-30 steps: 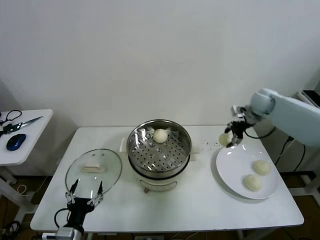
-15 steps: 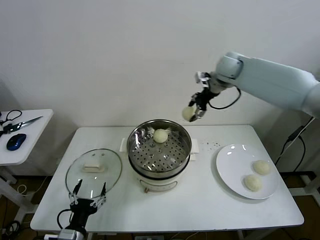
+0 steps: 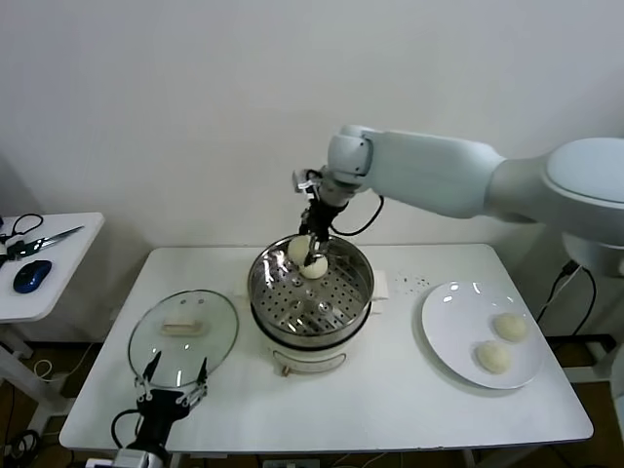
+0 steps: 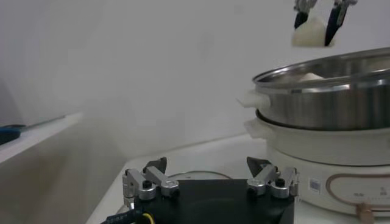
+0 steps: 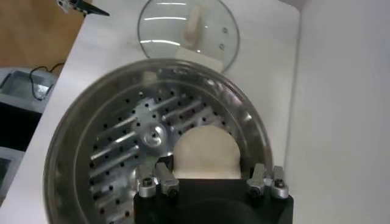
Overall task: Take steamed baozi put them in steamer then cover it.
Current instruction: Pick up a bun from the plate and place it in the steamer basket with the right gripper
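right arm [image 3: 439, 180] - smooth pale shell, black cable | left gripper [image 4: 210, 182] - black body, silver fingers

Cover [image 3: 182, 331] left of steamer [image 3: 310, 295]; plate [image 3: 458, 322] right, bearing two baozi [image 3: 510, 327].

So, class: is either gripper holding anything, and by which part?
The right gripper pinches a small round cream-white bun by its sides, above the shiny steel steamer basket. The left gripper holds nothing.
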`<state>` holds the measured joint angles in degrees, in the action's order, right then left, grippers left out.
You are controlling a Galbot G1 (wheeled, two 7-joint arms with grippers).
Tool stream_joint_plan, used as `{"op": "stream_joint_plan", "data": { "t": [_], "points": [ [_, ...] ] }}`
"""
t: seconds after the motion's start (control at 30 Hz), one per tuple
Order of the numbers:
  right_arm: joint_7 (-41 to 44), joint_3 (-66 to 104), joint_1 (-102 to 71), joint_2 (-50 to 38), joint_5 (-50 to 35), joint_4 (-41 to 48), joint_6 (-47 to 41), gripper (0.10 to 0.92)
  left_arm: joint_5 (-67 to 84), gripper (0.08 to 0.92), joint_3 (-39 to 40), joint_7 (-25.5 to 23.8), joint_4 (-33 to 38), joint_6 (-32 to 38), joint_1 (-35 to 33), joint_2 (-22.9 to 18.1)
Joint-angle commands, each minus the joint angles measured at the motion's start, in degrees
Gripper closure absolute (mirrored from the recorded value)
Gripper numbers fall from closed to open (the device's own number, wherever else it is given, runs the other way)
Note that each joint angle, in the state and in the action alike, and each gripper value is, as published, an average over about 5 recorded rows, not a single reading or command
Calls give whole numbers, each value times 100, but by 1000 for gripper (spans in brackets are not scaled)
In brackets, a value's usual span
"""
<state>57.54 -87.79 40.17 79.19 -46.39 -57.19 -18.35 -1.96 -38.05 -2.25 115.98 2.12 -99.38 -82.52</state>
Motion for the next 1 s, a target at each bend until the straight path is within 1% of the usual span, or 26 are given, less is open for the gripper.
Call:
{"op": "stream_joint_plan", "data": {
  "t": [0.03, 0.3, 0.5, 0.7, 0.83, 1.0],
  "points": [
    [-101, -30, -763, 710, 243, 341, -55, 330, 4, 177, -17, -1, -16, 3, 4, -3],
    [-81, 9, -1142, 829, 598, 592, -27, 330, 12, 177, -40, -1, -55, 4, 28, -8],
    [-95, 55, -1192, 822, 697, 653, -22, 324, 21, 177, -45, -2, -87, 11, 44, 11],
    [-109, 144, -1092, 752, 728, 590, -29, 225, 13, 177, -38, -3, -89, 7, 55, 15],
    [-34, 198, -807, 486, 694, 369, -8, 204, 10, 177, -46, -2, -76, 5, 46, 27],
    [179, 26, -46, -289, 622, -492, 71, 203, -6, 177, -38, -1, -57, 5, 20, 26]
  ]
}}
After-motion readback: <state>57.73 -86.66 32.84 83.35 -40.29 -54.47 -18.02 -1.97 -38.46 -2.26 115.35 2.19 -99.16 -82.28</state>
